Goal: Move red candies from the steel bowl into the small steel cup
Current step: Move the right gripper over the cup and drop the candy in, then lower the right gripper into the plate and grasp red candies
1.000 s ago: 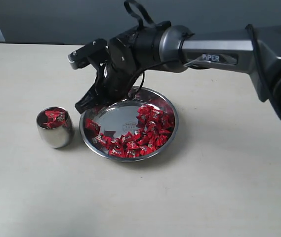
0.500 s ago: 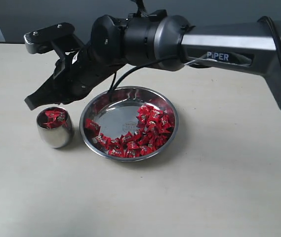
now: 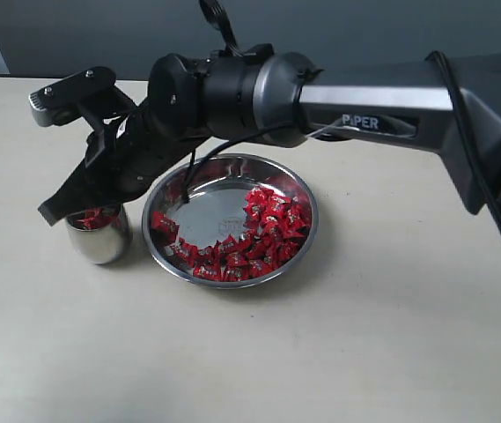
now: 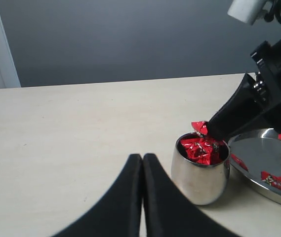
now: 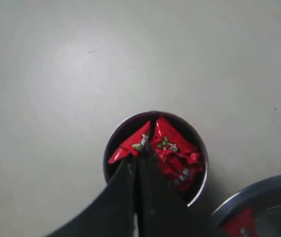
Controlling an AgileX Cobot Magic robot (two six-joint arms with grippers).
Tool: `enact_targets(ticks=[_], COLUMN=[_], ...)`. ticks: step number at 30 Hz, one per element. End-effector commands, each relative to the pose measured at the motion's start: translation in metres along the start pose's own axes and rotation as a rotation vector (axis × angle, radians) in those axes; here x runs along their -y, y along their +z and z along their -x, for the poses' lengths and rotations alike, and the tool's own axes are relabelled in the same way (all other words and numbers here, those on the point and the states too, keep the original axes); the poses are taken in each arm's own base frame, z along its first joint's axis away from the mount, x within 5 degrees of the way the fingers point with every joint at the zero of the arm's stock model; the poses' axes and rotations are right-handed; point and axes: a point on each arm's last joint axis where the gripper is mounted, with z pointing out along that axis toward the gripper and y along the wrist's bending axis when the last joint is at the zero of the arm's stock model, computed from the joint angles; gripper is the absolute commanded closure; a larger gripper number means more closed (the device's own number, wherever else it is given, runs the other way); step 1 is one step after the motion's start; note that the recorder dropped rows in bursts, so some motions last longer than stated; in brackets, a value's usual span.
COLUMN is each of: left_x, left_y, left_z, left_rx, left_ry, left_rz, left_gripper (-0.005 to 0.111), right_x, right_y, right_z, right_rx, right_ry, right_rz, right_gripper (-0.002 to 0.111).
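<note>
L side first: left fingers (image 4: 139, 163) are sitting pressed together, nothing btwn them, held well above the pale beige bench (image 3: 364, 335) and pointing toward the small rounded shiny steel cup (image 3: 100, 240). Not visible in ext view.

Cup is standing upright on the bench, just beside the L rim of the wide shallow polished steel bowl (image 3: 208, 210); can't tell if they're touching. Cup is holding several red crinkle-wrapped candies (image 4: 202, 149), piled to about rim lvl.

Right fingers (image 3: 56, 207) are reaching across from the R, angled down, tips hovering right over the cup mouth. They're closed tight, pinching a single red candy (image 4: 199, 127) at the very tip. It's hanging just above the cup's pile, w/ wrapper ends sticking out both sides in R wrist view.

Bowl: bare mirror bottom is showing on the far/L part, and loose red candies (image 3: 263, 231) are bunching along the near + R side. Black/grey arm (image 3: 382, 101) is stretching over the bowl's far rim.
</note>
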Motion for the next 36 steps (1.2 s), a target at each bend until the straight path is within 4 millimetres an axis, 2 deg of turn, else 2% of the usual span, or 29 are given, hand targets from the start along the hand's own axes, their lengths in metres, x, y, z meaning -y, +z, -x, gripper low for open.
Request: enact_targets(ticks=[1,4,8,15,18,20,23,27,31,36], left_x=[0.000,0.000,0.000,0.000,0.000,0.000,0.000,0.000,0.000,0.000], left_y=[0.000,0.000,0.000,0.000,0.000,0.000,0.000,0.000,0.000,0.000], left_z=[-0.001,-0.001,-0.001,-0.001,-0.001,-0.001,-0.001,-0.001,-0.001,-0.001], left_rx=[0.002,0.002,0.002,0.002,0.002,0.002,0.002,0.002,0.002,0.002], left_ry=[-0.001,-0.001,-0.001,-0.001,-0.001,-0.001,-0.001,-0.001,-0.001,-0.001], left_rz=[-0.002,-0.002,-0.002,-0.002,-0.002,-0.002,-0.002,-0.002,-0.002,-0.002], left_gripper=[0.106,0.106,0.106,0.106,0.106,0.106,0.106,0.106,0.106,0.106], right_x=[-0.001,-0.001,-0.001,0.000,0.003,0.011,0.032,0.069,0.089,0.097], right_y=[0.006,0.006,0.006,0.006,-0.002,-0.016,-0.037,-0.055,-0.059,-0.051], right_z=[-0.005,-0.005,-0.005,-0.002,0.003,0.011,0.015,-0.006,-0.023,-0.039], right_rx=[-0.021,-0.021,-0.022,0.005,0.033,0.068,0.057,-0.143,-0.264,-0.343], right_ry=[-0.022,-0.034,-0.044,-0.044,-0.045,-0.042,-0.015,0.087,0.087,0.042], right_rz=[0.010,0.009,0.010,-0.004,-0.016,-0.036,-0.083,-0.090,-0.115,-0.134], right_gripper=[0.109,0.107,0.088,0.087,0.087,0.087,0.087,0.087,0.087,0.087])
